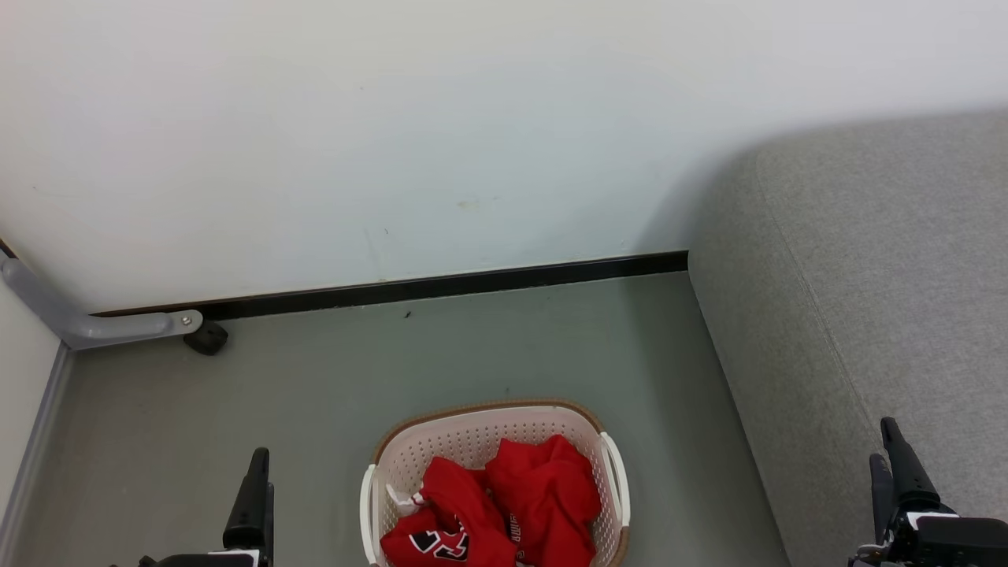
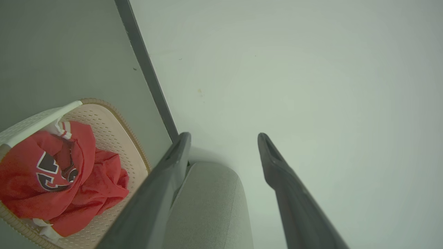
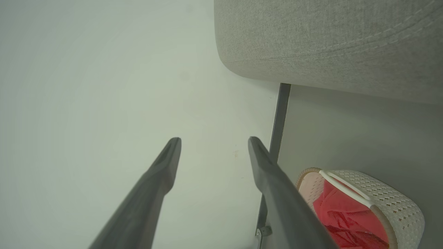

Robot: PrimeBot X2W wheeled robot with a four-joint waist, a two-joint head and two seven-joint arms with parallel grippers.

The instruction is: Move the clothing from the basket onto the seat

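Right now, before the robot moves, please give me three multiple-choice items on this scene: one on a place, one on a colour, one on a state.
1. Where does the basket stand?
A) on the floor, left of the seat
B) on top of the seat
C) on a table

2. What colour is the clothing?
A) blue
B) red
C) yellow

3. In what state are the left claw and the right claw?
A) both open, holding nothing
B) left shut on the clothing
C) both shut

Answers:
1 A: in the head view the basket sits on the grey-green floor, with the seat to its right.
2 B: the fabric heaped in the basket is bright red.
3 A: each wrist view shows a wide gap with nothing in it.
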